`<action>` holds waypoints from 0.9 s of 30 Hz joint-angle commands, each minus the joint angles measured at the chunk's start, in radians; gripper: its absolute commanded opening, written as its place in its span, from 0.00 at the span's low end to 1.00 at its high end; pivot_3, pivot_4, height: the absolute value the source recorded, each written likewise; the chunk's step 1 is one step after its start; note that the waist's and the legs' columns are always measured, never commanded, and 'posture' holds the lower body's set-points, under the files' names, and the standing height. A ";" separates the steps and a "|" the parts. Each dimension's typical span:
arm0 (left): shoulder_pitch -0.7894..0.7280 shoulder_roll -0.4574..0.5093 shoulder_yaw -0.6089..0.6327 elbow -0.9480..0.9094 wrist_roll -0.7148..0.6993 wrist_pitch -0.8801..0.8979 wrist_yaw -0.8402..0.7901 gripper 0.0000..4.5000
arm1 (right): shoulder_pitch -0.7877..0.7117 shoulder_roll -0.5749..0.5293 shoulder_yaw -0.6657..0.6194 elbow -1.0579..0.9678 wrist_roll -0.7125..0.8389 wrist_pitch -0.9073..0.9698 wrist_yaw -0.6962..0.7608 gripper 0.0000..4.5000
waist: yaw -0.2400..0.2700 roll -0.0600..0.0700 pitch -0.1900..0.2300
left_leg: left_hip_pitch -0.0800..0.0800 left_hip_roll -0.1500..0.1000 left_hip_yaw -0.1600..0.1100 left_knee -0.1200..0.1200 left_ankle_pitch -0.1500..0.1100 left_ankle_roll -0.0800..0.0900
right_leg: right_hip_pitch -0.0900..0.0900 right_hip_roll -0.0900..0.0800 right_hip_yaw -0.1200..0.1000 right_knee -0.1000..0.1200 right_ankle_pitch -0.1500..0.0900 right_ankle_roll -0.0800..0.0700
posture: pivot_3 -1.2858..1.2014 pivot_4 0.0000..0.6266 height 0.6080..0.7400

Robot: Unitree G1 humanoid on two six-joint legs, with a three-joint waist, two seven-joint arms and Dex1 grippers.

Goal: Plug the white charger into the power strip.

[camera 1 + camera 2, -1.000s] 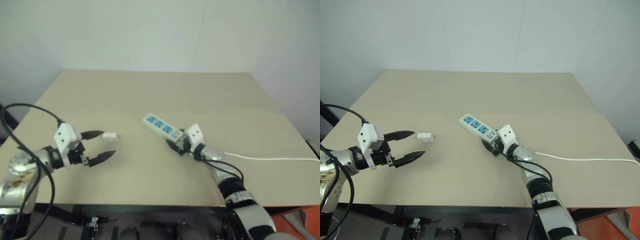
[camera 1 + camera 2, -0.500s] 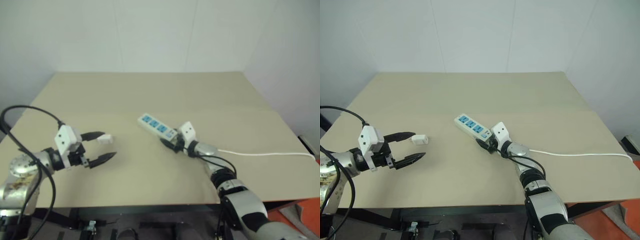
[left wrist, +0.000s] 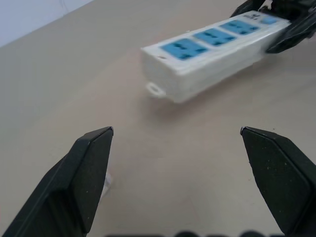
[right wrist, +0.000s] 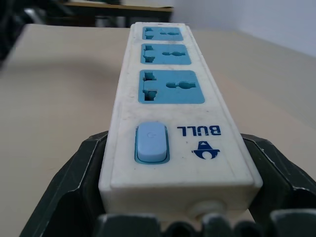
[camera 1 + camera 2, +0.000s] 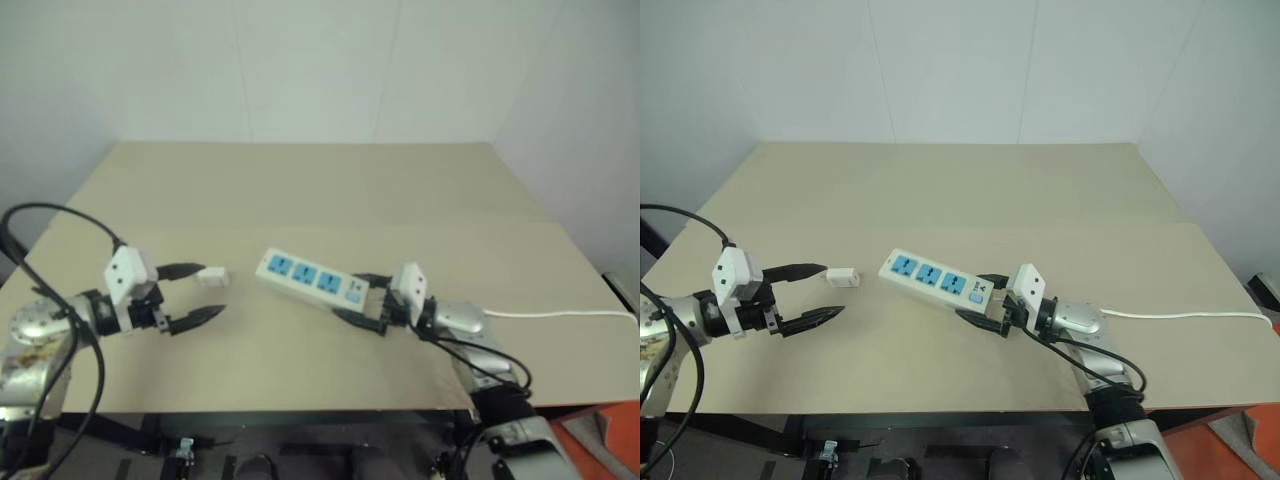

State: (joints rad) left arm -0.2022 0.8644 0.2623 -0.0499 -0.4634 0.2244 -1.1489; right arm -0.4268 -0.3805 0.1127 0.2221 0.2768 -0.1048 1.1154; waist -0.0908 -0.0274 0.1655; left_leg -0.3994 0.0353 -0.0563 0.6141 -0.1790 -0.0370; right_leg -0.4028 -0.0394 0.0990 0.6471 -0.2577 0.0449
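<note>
Your left tool gaping empty, charger sitting at its 1 o'clock; right tool pinching strip.

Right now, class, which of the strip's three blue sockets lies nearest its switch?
On the power strip, the socket beside the switch, at the end the right gripper clamps.
</note>
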 commanded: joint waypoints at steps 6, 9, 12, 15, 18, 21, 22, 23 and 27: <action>-0.256 0.089 -0.187 0.175 0.141 0.033 -0.093 1.00 | -0.047 0.022 0.058 0.163 -0.038 -0.118 0.115 0.76 | -0.001 0.000 0.000 | 0.000 0.000 0.000 0.001 0.000 0.000 | 0.000 0.001 0.001 0.000 0.000 0.000 | 0.52 0.24 1.00; -0.442 0.102 -0.323 0.340 0.265 -0.026 -0.183 1.00 | -0.072 0.052 0.073 0.232 -0.063 -0.151 0.114 0.76 | -0.002 0.000 0.000 | -0.001 0.000 0.000 0.001 0.000 0.000 | -0.001 0.001 0.001 0.000 0.000 0.000 | 0.52 0.24 1.00; -0.596 0.088 -0.405 0.497 0.335 -0.096 -0.279 1.00 | -0.086 0.066 0.075 0.265 -0.076 -0.168 0.114 0.76 | -0.005 0.000 0.000 | -0.003 0.000 0.000 0.001 0.001 0.000 | -0.002 0.002 0.001 0.000 0.000 0.000 | 0.52 0.24 1.00; -0.793 0.071 -0.537 0.712 0.481 -0.252 -0.404 1.00 | -0.094 0.071 0.075 0.282 -0.081 -0.163 0.115 0.76 | -0.003 0.000 0.000 | -0.004 0.000 -0.001 0.001 0.000 0.000 | -0.002 0.002 0.000 0.000 0.000 -0.001 | 0.52 0.24 1.00; -0.961 0.020 -0.639 0.936 0.631 -0.393 -0.398 1.00 | -0.100 0.075 0.078 0.296 -0.089 -0.165 0.118 0.76 | -0.001 -0.001 0.000 | -0.004 -0.001 -0.001 0.001 0.000 0.000 | -0.002 0.002 0.000 0.000 0.000 0.000 | 0.52 0.24 1.00; -1.087 -0.040 -0.698 1.113 0.723 -0.457 -0.406 1.00 | -0.103 0.081 0.080 0.301 -0.095 -0.168 0.112 0.76 | -0.004 -0.001 0.001 | -0.004 -0.001 -0.001 0.002 0.000 0.000 | -0.002 0.002 0.000 0.000 0.000 0.000 | 0.52 0.24 1.00; -1.122 -0.065 -0.729 1.161 0.771 -0.476 -0.382 1.00 | -0.099 0.082 0.077 0.292 -0.090 -0.161 0.108 0.76 | -0.006 -0.001 0.001 | -0.005 -0.001 -0.001 0.002 0.000 0.000 | -0.002 0.002 0.000 0.000 0.000 0.000 | 0.52 0.24 1.00; -1.147 -0.087 -0.752 1.198 0.807 -0.489 -0.371 1.00 | -0.095 0.083 0.075 0.287 -0.089 -0.158 0.105 0.76 | -0.007 -0.001 0.001 | -0.005 -0.001 -0.001 0.002 0.000 0.001 | -0.002 0.002 0.000 0.000 0.000 0.000 | 0.52 0.24 1.00; -1.193 -0.156 -0.812 1.284 0.903 -0.520 -0.365 1.00 | -0.083 0.084 0.070 0.270 -0.087 -0.148 0.092 0.76 | -0.008 -0.001 0.001 | -0.005 -0.001 -0.002 0.001 0.000 0.001 | -0.002 0.002 0.000 0.001 0.000 0.000 | 0.52 0.24 1.00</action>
State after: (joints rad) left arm -1.3629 0.7096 -0.5335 1.2111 0.4016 -0.2790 -1.5198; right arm -0.5124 -0.3083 0.1859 0.5325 0.1776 -0.2510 1.2157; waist -0.0989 -0.0286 0.1663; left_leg -0.4042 0.0346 -0.0578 0.6155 -0.1785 -0.0365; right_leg -0.4053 -0.0373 0.0995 0.6479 -0.2578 0.0452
